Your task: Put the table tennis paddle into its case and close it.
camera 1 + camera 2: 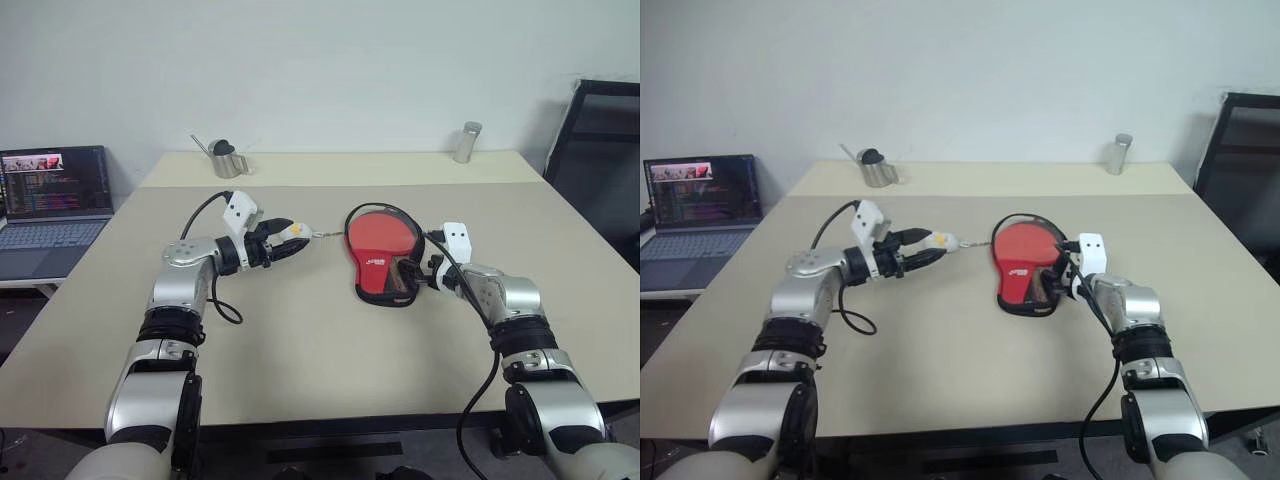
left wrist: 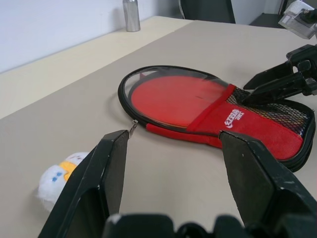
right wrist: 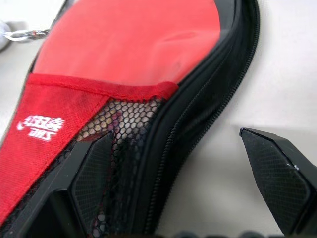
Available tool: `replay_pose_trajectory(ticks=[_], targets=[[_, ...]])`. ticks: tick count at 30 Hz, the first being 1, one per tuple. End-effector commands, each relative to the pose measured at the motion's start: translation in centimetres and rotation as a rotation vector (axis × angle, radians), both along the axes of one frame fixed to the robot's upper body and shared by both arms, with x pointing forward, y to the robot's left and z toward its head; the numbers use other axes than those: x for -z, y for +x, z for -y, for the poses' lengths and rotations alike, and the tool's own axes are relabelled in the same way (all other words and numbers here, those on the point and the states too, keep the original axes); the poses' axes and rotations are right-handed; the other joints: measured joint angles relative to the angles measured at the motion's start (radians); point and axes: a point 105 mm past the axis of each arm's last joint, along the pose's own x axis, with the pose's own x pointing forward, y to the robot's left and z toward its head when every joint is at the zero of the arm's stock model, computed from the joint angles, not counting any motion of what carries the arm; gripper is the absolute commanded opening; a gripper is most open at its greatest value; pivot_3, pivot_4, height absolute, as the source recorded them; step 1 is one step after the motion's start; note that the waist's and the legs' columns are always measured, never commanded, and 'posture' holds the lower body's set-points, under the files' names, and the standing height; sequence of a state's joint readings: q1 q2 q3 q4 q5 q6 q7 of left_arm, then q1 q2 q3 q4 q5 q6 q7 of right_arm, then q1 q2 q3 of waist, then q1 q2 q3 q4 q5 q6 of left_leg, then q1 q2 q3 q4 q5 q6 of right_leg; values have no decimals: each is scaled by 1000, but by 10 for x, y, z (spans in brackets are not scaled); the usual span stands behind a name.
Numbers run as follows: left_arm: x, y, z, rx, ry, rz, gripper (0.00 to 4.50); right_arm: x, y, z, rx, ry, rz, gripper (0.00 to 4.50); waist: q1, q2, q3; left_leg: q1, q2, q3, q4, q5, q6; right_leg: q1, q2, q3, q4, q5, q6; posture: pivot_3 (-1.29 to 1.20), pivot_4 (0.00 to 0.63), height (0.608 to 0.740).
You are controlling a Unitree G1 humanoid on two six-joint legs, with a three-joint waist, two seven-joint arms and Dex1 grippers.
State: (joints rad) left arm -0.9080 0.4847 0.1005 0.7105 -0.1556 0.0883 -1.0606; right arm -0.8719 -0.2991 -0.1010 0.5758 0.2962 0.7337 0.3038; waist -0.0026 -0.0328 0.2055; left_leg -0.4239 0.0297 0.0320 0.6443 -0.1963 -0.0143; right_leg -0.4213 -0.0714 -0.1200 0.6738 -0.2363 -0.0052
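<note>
Paddle (image 1: pixel 380 236) seated in open case (image 1: pixel 384 290) mid-bench (image 1: pixel 320 350). Right fingers (image 3: pixel 277 178) spread astride case rim; left fingers (image 2: pixel 111 163) spread, empty, near plush pull tag (image 2: pixel 57 176). Risks: snagging mesh, dragging case.

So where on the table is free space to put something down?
The near strip in front of the case is bare, as is the right side toward the chair. The far strip between metal pitcher and shaker is bare too. Around the case it is crowded.
</note>
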Motion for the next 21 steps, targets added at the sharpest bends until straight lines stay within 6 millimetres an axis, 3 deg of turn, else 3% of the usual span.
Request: replay_pose_trajectory(ticks=[1,10,14,21], targets=[[-18,-2,1,14,-3,61,3170,-13,5,0,3,20,38,4488,0,0,0,0,0,0,0,0,0,0,0,0,0,0,1,0,150,740],[-17,-2,1,13,7,60,3170,-2,10,-14,-51,42,-17,4488,-6,0,0,5,0,2,0,0,0,0,0,2,4,-2,4,0,150,740],[-17,-3,0,11,14,60,3170,2,12,-22,-73,62,-37,3593,-11,0,0,6,1,3,0,0,0,1,1,3,5,-2,4,0,150,740],[-15,-4,-6,2,30,54,3170,8,10,-36,-106,79,-60,1094,-25,0,0,6,2,2,0,0,0,1,0,3,5,-2,4,0,150,740]])
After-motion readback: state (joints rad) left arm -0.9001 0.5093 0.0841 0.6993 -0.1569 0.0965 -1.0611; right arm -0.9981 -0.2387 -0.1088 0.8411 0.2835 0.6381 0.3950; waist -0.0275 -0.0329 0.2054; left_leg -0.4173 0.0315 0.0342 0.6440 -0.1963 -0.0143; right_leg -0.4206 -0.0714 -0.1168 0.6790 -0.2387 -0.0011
